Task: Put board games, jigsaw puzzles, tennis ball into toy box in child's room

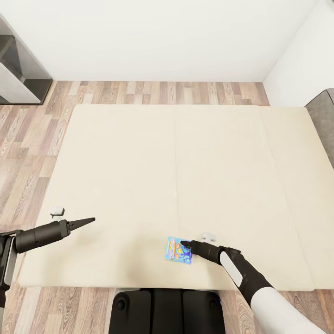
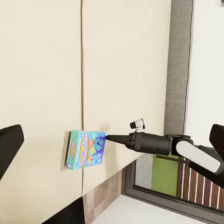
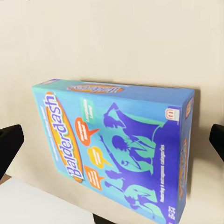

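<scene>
Robot base at the frame's foot; beyond it the right gripper point(image 1: 185, 243), jaws spread wide, straddles one blue board game point(image 3: 121, 144) lying flat near the bed point(image 1: 139, 153) edge. Left gripper point(image 1: 90, 220) open wide, empty. Close squarely across the box sides before lifting.

Right tool point(image 1: 185, 243) reaches forward (jaws spread wide); left tool point(image 1: 88, 221) hovers.

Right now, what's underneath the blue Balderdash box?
The blue Balderdash box lies flat on the bed's cream cover, near its front edge. The patch of cover directly beneath it is hidden by the box.
</scene>
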### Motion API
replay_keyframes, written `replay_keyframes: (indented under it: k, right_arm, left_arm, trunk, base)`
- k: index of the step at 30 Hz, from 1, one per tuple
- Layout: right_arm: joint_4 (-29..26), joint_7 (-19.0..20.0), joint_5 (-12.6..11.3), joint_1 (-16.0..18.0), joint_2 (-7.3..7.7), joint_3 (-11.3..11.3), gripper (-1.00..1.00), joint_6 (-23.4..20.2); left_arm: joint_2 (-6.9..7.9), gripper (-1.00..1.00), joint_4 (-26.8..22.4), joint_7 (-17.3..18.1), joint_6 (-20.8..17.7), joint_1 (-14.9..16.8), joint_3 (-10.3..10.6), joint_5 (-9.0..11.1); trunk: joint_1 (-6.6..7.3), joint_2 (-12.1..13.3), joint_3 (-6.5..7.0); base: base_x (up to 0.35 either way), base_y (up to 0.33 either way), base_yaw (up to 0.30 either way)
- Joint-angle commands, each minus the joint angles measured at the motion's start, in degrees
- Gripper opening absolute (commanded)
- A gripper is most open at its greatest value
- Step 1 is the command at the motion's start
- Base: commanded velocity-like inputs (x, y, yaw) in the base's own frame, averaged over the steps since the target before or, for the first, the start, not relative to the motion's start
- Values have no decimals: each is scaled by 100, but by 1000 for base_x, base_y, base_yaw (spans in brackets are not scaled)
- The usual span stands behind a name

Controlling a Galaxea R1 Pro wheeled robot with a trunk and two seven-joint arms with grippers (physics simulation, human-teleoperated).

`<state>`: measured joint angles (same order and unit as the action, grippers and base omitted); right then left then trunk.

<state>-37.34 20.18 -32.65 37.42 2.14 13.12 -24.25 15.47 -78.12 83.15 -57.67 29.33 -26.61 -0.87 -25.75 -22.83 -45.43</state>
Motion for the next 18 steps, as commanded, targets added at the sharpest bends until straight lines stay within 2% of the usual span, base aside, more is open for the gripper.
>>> replay_keyframes:
  k: [1,18]
  right_arm:
    - [-4,-5,-32,2,6,21,100,-17]
    - [-1,-5,-28,2,6,16,100,-10]
  left_arm:
    - [0,100,-2,26,-60,2,-2,-10]
    - [0,100,0,26,-60,2,-12,-10]
  trunk:
    - [-3,-9,-6]
    - [-3,-9,-6]
  base:
    - [0,0,0]
    - [0,0,0]
